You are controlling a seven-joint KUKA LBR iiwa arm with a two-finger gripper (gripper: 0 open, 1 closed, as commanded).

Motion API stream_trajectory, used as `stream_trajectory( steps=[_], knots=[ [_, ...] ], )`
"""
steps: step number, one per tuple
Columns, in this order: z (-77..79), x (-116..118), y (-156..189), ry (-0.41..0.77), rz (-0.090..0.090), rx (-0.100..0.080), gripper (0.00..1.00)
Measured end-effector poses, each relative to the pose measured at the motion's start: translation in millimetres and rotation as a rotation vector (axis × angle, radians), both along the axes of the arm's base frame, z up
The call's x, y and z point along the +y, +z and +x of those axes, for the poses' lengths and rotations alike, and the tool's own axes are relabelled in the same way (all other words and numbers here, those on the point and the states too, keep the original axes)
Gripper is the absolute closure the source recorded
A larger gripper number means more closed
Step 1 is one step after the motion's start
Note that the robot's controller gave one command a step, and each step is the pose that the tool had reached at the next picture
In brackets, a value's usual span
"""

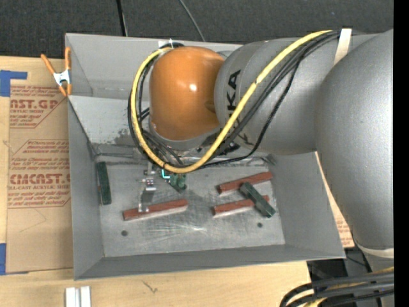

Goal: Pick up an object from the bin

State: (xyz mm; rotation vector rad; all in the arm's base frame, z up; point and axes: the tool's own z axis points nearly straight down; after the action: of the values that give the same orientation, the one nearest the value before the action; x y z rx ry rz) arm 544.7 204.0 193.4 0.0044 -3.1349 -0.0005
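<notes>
Five loose bars lie on the floor of the grey metal bin point(192, 238): three red-brown and two dark green. The left dark green bar point(102, 183) lies alone at the left of the floor, nearly upright in the frame. The lower-centre red-brown bar point(160, 209) lies almost level just below the middle of the frame. Right of centre are the upper right red-brown bar point(230, 185) and the lower right red-brown bar point(230, 208), roughly parallel and slightly tilted. The right dark green bar point(259, 200) lies slantwise across their right ends. A small green bit point(178, 183) shows just under the wrist (loose thing or part of the robot, I cannot tell which).

The gripper point(146, 197) hangs below the orange cover point(185, 94), left of the frame's centre. Its metal tip is at the left part of the lower-centre red-brown bar and seems to touch that bar's upper edge. Whether the gripper is spread or pressed together cannot be told from this angle.
</notes>
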Motion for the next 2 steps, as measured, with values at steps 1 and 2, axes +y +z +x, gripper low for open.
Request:
stream_trajectory(
  steps=[1,2],
  knots=[
    [2.0,-1.1,4.7,-0.002,0.001,-0.008,0.0],
    [-4.0,-18.3,-121.1,0.046,0.003,-0.004,1.0]
  ],
)
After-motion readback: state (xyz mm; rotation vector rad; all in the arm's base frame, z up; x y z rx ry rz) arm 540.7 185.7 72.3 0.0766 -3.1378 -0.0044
